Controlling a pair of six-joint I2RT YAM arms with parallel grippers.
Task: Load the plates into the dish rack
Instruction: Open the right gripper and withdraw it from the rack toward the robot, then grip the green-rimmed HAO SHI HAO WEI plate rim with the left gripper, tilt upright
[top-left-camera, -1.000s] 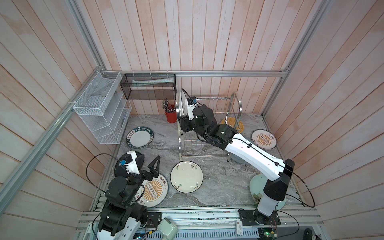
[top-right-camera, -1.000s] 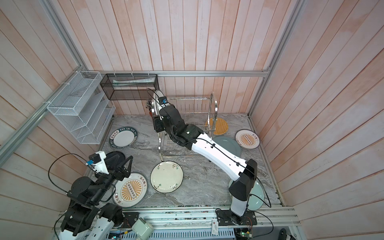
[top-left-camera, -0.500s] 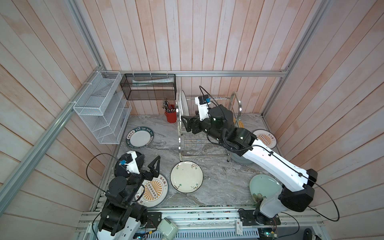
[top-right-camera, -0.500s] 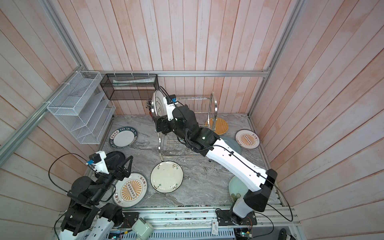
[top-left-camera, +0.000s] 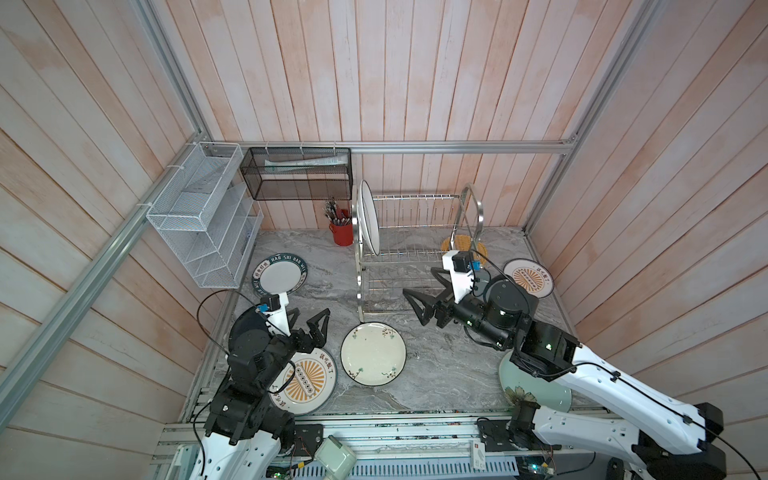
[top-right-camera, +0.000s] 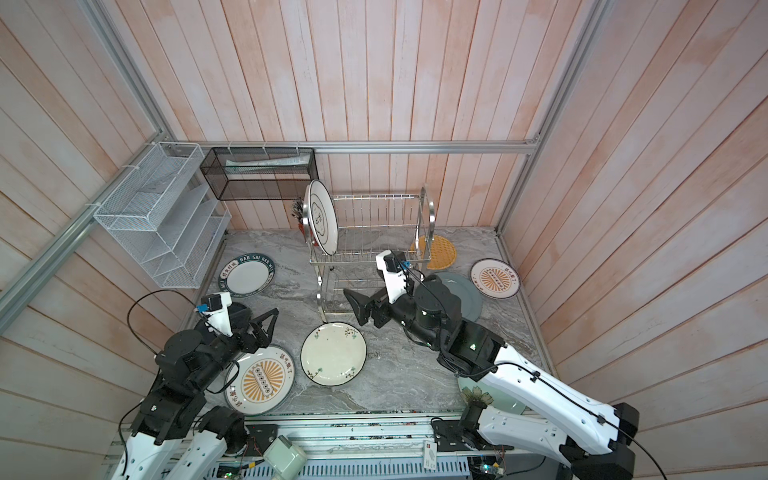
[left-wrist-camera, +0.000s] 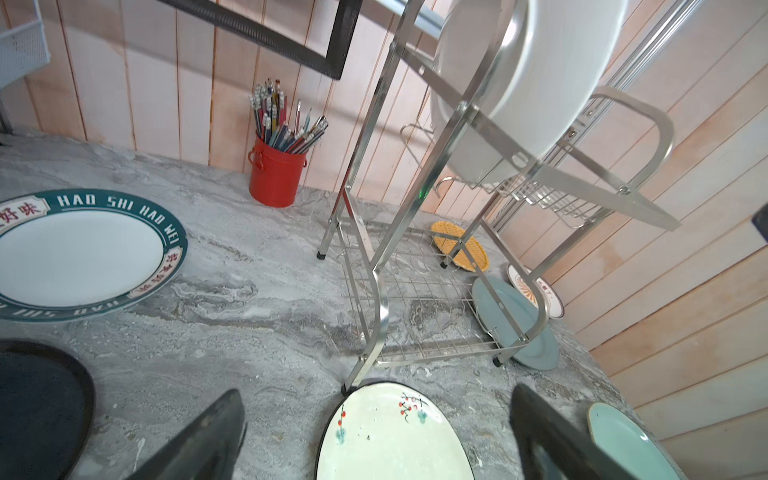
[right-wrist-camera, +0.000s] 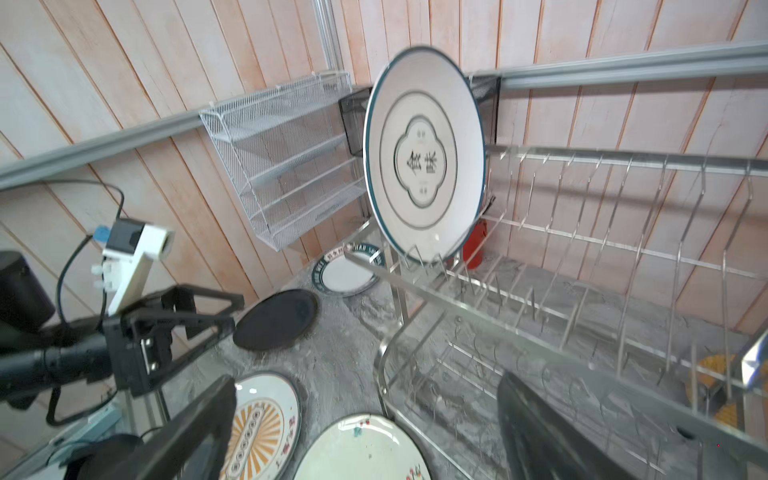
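In both top views the two-tier shiny stainless-steel wire dish rack stands at the far middle of the grey marbled tabletop. One round white plate with a thin teal rim stands on edge at the left end of the rack's upper tier. The other plates lie flat on the table. The cream floral plate lies just in front of the rack. The white plate with an orange sunburst is at the near left, and the plate with a dark-lettered rim lies farther back on the left. The orange lattice plate and the grey-blue plate lie to the rack's right (the arm hides part of the latter). The right gripper hovers before the rack's lower tier, jaws spread wide and empty. The left gripper hangs over the near left, likewise spread and empty.

In the left wrist view its dark fingers stand wide apart above the cream floral plate. A red metal pot of pencils sits left of the rack by the far wall.

In the right wrist view the right fingers are parted, holding nothing. The teal-rimmed plate stands upright among the prongs, well apart from them.
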